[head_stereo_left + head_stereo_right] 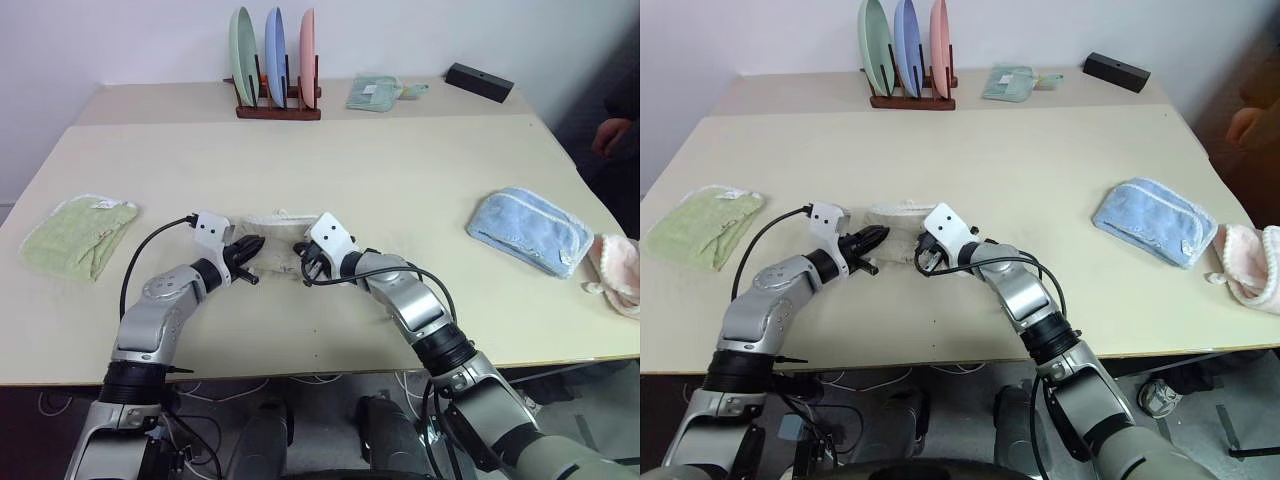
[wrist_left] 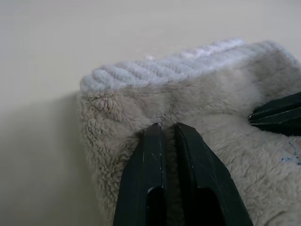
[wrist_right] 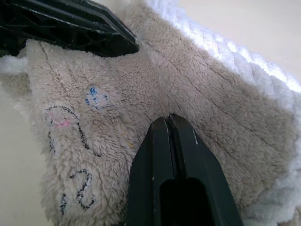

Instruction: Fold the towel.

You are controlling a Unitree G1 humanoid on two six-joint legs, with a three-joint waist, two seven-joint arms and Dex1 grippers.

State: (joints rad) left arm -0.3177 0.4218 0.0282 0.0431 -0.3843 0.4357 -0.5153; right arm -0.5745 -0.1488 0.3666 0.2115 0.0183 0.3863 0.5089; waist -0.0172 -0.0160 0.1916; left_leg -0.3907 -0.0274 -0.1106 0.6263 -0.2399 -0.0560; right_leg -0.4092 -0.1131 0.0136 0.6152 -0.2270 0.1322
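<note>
- Towel [image 1: 272, 243]: a beige terry towel with white corded edging, lying folded in a small rectangle on the near middle of the table [image 1: 400, 180], between the two grippers.
- Left gripper [image 1: 252, 247]: at the towel's left side, its black fingers [image 2: 155, 160] drawn nearly together with a thin fold of beige pile pinched between their tips, as the left wrist view shows.
- Right gripper [image 1: 303, 252]: at the towel's right side; in the right wrist view its fingers [image 3: 162, 141] stand pressed together with their tips sunk in the pile, but whether any cloth is caught between them cannot be told.
- Printed marks [image 3: 96, 99]: a small blue figure and dark line drawing on the towel's face, just beside the right gripper's tips.
- Green towel [image 1: 78, 232]: folded, near the table's left edge, well apart from the beige towel.
- Blue towel [image 1: 528, 230]: folded, on the right part of the table, with a pink cloth [image 1: 618, 272] just beside it at the right edge.
- Plate rack [image 1: 277, 105]: at the far side, holding three upright plates, green, blue and pink.
- Small green cloth [image 1: 375, 92] and black box [image 1: 480, 82]: on the far side, right of the rack.
</note>
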